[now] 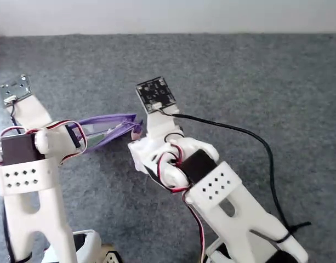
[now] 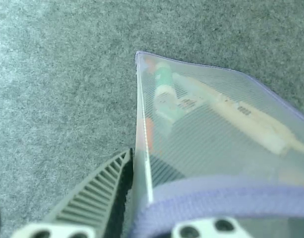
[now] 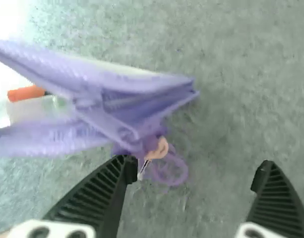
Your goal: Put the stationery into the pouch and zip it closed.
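Looking at a purple-edged see-through pouch (image 1: 104,129) held up above the grey carpet (image 1: 255,82), stretched between the two arms. Already loaded: can make out a cream pen (image 2: 241,116), a green-capped item (image 2: 164,87) and an orange bit (image 2: 150,131) through the striped side. Not zipped though, with the purple zip edges spread apart away from the zip pull (image 3: 159,148). Little purple cord loop (image 3: 166,171) hanging off the pull above the carpet.

As for poses: left gripper (image 2: 137,173) clamped on the pouch's edge at the end away from the pull, one ribbed finger (image 2: 97,193) flat against the clear side. In the high view, left arm (image 1: 30,164) bent over that end. Then right gripper (image 3: 191,183) spread wide well above the carpet, holding nothing, the pull tucked right next to one finger (image 3: 102,193). Can't tell if actually touching. And right arm (image 1: 206,181) angled in from the near right, wrist over the pull end.

Wide stretch of carpet beyond the pouch and off to the right. Just a black cable (image 1: 255,142) trailing from the right arm across that side, plus a white wall strip (image 1: 168,16) along the far edge.
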Controlling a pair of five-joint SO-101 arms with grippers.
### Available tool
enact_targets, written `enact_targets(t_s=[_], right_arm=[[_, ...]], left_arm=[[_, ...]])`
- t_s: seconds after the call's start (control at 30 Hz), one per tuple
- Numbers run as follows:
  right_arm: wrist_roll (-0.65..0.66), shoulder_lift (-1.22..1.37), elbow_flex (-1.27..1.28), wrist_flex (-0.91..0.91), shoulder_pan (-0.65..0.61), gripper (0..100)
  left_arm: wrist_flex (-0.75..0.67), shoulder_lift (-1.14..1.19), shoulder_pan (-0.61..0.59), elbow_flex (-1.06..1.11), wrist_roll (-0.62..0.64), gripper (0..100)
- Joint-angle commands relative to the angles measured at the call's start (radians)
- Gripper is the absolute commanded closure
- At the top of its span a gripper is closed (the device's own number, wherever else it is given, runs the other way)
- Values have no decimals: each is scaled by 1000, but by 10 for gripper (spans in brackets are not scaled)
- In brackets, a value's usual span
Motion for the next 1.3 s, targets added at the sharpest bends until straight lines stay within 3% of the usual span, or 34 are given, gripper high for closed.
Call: enact_targets(t_s=[0.0,0.23,0.53,1.2,1.27], right_arm=[[48,5,-11,-48,5,657],[97,-5,-2,-53,-18,798],[190,-7,0,-71,-21,801],[196,-5,0,-77,-24,801],[196,-5,0,-77,-22,835]], left_arm=[[5,17,-5,4,20,987],[3,17,-6,4,20,987],[2,17,-6,4,20,987],[2,17,-9,4,20,987],[2,17,-6,4,20,987]])
